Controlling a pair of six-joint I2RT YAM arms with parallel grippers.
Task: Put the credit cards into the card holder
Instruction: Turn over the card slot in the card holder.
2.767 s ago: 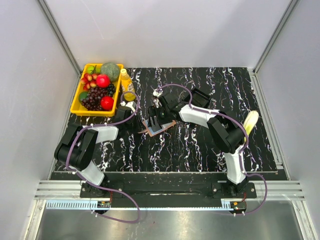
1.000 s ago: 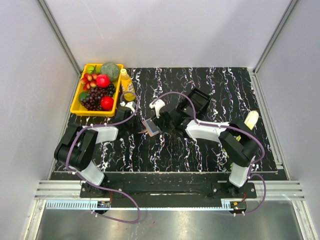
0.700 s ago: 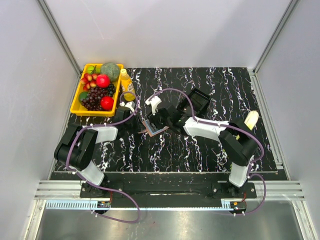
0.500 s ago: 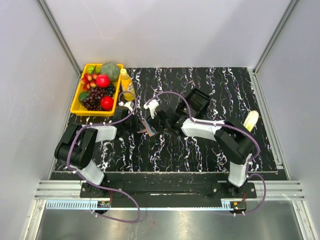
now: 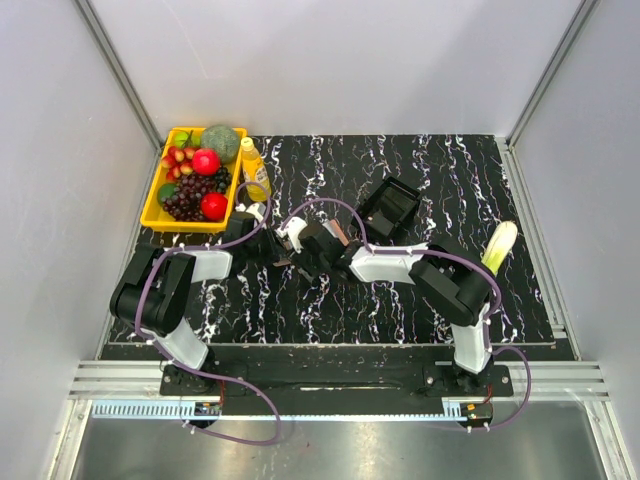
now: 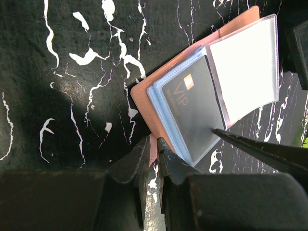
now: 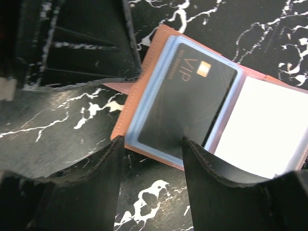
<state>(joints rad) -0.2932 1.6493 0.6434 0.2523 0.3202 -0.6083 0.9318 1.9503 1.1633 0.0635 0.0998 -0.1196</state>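
While the top camera only gave me two black wrists bunched together left of the middle of the table (image 5: 340, 310), the wrist cams actually showed the grip. The left gripper (image 6: 151, 144) was pinched nearly closed on the near brown edge of the card holder (image 6: 144, 94), which lay open on the black marble-look top. The right gripper (image 7: 152, 147) stood spread apart, a finger on either side of the holder's edge, gripping nothing. From above, both grippers covered most of the holder. Further out sat a black open box (image 5: 388, 208), a yellow bottle (image 5: 253, 165) and a yellow fruit tray (image 5: 185, 227). The holder itself had a tan cover and pale blue sleeves. A dark VIP card (image 7: 190, 98) lay on them, though I couldn't tell if it was fully in, with a clear sleeve beside it.
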